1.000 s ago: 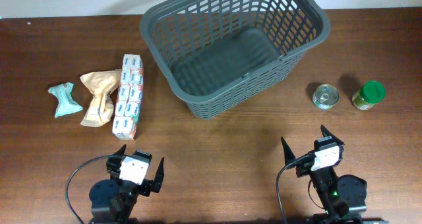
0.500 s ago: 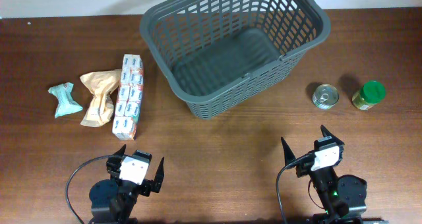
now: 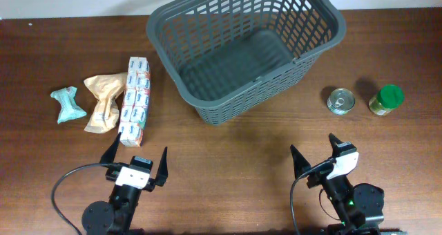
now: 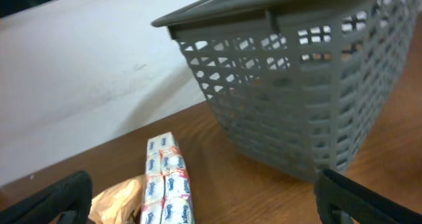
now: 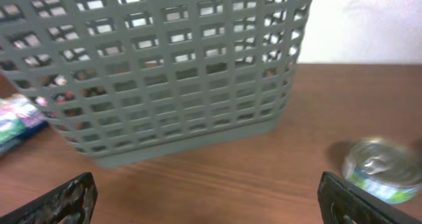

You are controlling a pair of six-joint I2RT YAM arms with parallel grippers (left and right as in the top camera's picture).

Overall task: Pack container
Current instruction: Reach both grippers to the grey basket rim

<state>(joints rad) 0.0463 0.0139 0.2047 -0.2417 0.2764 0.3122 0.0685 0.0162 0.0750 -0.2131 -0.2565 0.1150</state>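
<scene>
The dark grey lattice basket (image 3: 243,47) stands empty at the back middle of the table; it also shows in the left wrist view (image 4: 303,85) and the right wrist view (image 5: 165,66). A long pack of tissue packets (image 3: 134,101) lies left of it, seen too in the left wrist view (image 4: 166,188), with a tan paper bag (image 3: 103,102) and a pale green packet (image 3: 68,104) further left. A tin can (image 3: 340,101) and a green-lidded jar (image 3: 385,100) stand at the right. My left gripper (image 3: 137,156) is open and empty just in front of the tissue pack. My right gripper (image 3: 314,151) is open and empty in front of the can.
A pale wall borders the table's far edge behind the basket. Bare wood lies between the two grippers and the basket's front wall. The can also shows at the right edge of the right wrist view (image 5: 382,170).
My left gripper has moved forward and left toward the tissue pack. My right gripper has turned slightly.
</scene>
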